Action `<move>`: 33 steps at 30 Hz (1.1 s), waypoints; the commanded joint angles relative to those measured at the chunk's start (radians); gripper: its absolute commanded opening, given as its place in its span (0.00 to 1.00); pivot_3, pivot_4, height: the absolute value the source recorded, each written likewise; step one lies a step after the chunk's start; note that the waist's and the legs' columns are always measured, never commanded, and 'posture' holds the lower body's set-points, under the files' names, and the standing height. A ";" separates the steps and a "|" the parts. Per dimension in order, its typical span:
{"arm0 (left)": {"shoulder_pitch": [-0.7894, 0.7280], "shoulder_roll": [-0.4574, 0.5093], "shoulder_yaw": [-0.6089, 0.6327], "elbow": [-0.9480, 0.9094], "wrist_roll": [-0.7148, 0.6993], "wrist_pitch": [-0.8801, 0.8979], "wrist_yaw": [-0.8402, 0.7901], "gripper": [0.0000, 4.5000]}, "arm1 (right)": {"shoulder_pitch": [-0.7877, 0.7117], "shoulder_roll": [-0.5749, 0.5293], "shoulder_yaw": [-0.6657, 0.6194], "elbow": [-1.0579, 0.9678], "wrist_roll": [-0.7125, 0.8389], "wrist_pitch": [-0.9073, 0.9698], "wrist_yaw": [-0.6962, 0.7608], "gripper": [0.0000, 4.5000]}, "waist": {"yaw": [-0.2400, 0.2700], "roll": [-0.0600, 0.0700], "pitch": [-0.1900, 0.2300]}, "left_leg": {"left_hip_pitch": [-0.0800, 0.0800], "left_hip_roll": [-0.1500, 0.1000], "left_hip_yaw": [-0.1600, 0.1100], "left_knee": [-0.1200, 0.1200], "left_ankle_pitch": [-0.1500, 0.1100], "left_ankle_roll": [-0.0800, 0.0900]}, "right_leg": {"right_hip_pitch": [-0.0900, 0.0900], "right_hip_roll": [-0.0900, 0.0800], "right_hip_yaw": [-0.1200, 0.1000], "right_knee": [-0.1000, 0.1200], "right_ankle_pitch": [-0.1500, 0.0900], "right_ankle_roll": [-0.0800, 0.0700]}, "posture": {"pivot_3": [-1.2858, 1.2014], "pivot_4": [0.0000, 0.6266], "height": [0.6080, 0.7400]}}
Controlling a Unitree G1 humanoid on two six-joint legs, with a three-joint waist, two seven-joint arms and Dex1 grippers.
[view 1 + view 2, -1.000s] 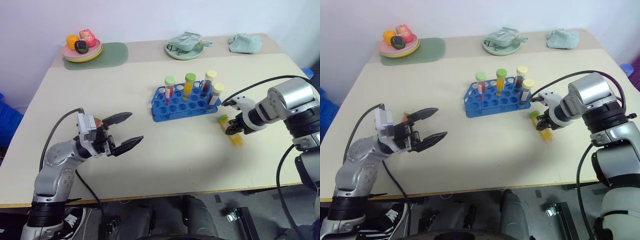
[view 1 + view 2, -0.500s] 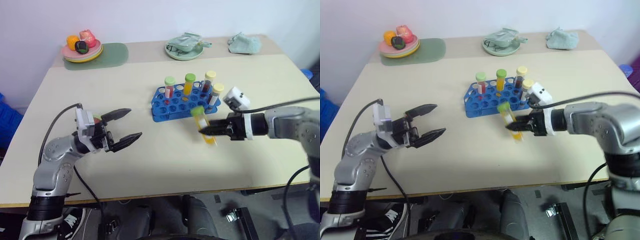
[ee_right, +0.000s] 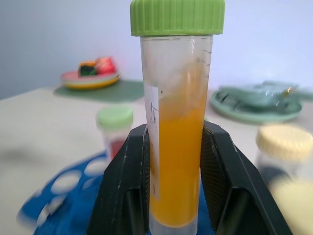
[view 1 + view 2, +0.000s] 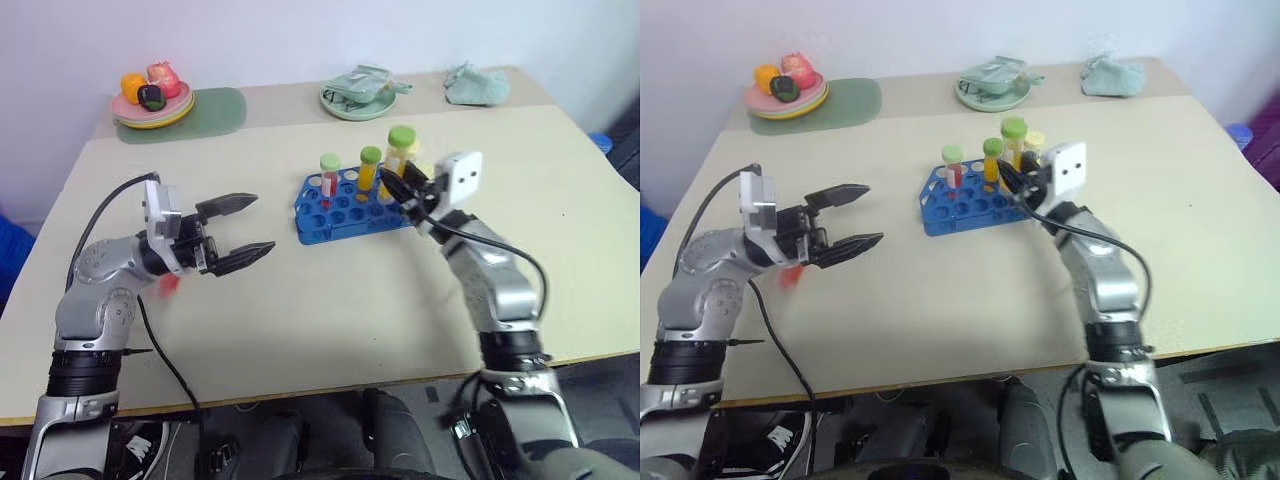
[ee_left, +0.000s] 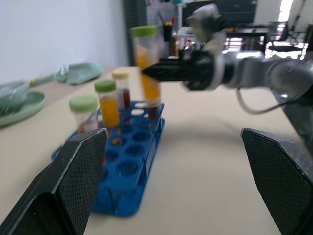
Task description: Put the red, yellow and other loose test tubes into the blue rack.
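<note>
The right gripper (image 3: 172, 181) was clamped on a yellow tube (image 4: 400, 160), held upright with its green cap up, just above the right end of the rack (image 4: 330, 215). The left gripper (image 4: 243, 229) stood wide and empty, well left of the rack.

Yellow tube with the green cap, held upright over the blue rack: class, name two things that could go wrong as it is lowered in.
1. The right tool grips the yellow tube low on its body, so the fingers may hit the blue rack before it seats.
2. Capped tubes stand close by; lowering off-centre could knock them or miss a hole.
</note>
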 commanded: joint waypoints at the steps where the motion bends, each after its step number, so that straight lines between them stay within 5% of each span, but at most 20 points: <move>1: 0.001 0.013 0.016 -0.024 -0.009 -0.004 -0.007 1.00 | -0.007 0.030 0.011 0.054 -0.043 -0.108 -0.007 0.18 | -0.003 0.000 0.000 | 0.000 0.000 0.000 0.000 0.000 0.000 | 0.000 0.000 0.000 0.000 0.000 0.000 | 0.52 0.24 1.00; 33: 0.029 0.039 0.043 -0.108 -0.031 0.054 0.035 1.00 | 0.044 0.007 -0.009 0.164 -0.088 -0.208 0.006 0.18 | -0.004 0.001 0.000 | 0.002 0.001 0.000 0.000 0.000 -0.001 | 0.001 0.001 0.001 0.000 0.000 0.000 | 0.52 0.24 1.00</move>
